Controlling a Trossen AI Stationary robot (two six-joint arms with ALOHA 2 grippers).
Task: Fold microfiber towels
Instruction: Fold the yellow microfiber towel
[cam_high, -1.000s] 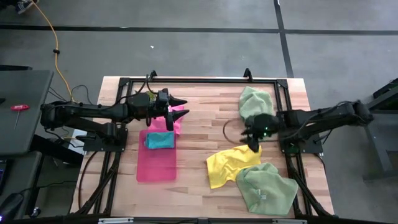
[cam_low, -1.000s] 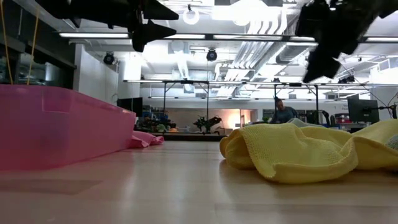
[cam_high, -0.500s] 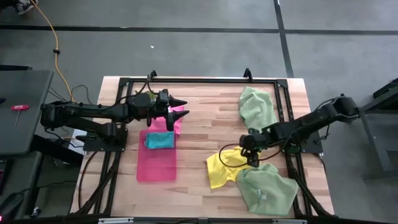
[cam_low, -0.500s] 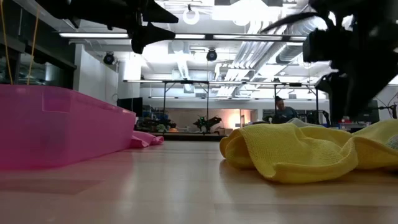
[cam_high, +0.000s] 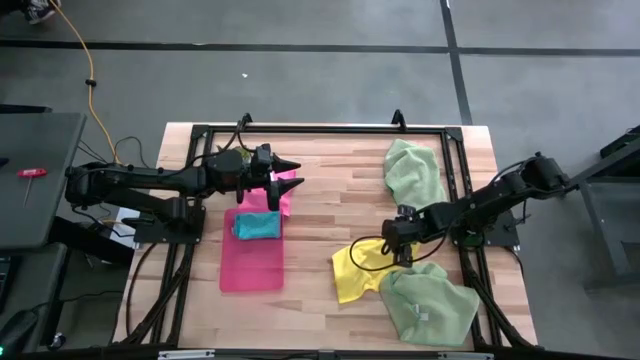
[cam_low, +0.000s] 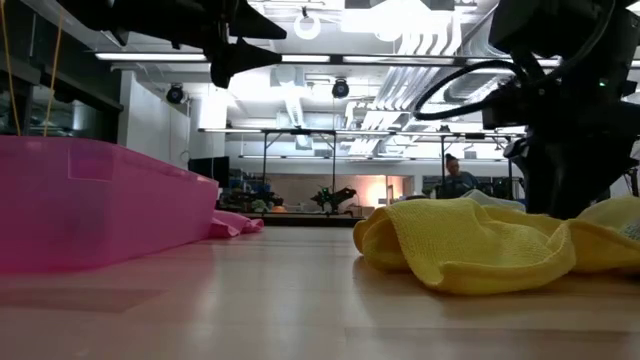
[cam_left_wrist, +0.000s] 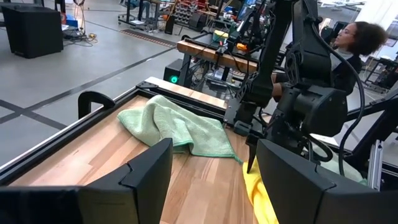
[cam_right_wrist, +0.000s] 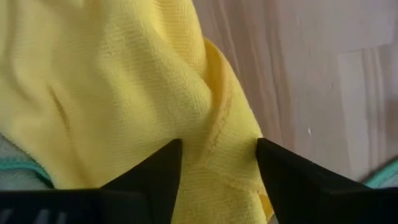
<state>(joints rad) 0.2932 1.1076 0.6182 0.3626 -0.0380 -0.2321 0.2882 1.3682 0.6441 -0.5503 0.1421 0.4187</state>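
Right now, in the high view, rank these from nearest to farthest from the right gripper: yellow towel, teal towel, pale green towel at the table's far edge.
1. Yellow towel: directly under the right gripper.
2. Pale green towel: at the table's far edge, on the right arm's side.
3. Teal towel: in the pink tray, on the left arm's side.

Two arms of matte black are seen, each built of slim tubular links joined by thicker cylindrical joints. Black cables are looped along the links; one wide loop is noted beside the right arm's wrist. The left gripper (cam_high: 287, 164) is formed of two tapered, pointed black fingers (cam_left_wrist: 143, 171) with flat, angular faces. The right gripper (cam_high: 403, 258) is carried on a blocky black wrist housing, on which a small green light is seen. Each arm is mounted on a black base plate bolted to a black tubular frame.
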